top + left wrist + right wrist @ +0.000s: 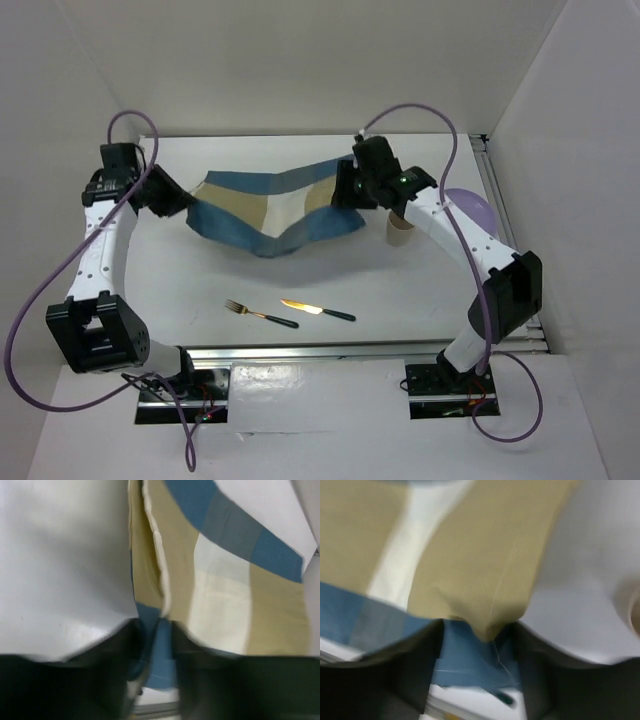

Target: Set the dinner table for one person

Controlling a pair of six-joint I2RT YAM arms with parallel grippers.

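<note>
A blue-and-tan checked cloth placemat (270, 210) hangs stretched between my two grippers above the white dinner table (200, 280), sagging in the middle. My left gripper (178, 197) is shut on its left corner; the wrist view shows blue cloth (161, 645) pinched between the dark fingers. My right gripper (345, 188) is partly open around its right corner, with blue and tan cloth (480, 650) between the fingers. A fork (258, 314) and a knife (316, 310) with dark handles lie side by side near the table's front edge.
A purple bowl-like object (472, 208) and a tan cup (400, 232) sit at the right, partly hidden behind my right arm. Silver rails run along the front edge (330, 350) and right edge (500, 200). White walls close in on three sides.
</note>
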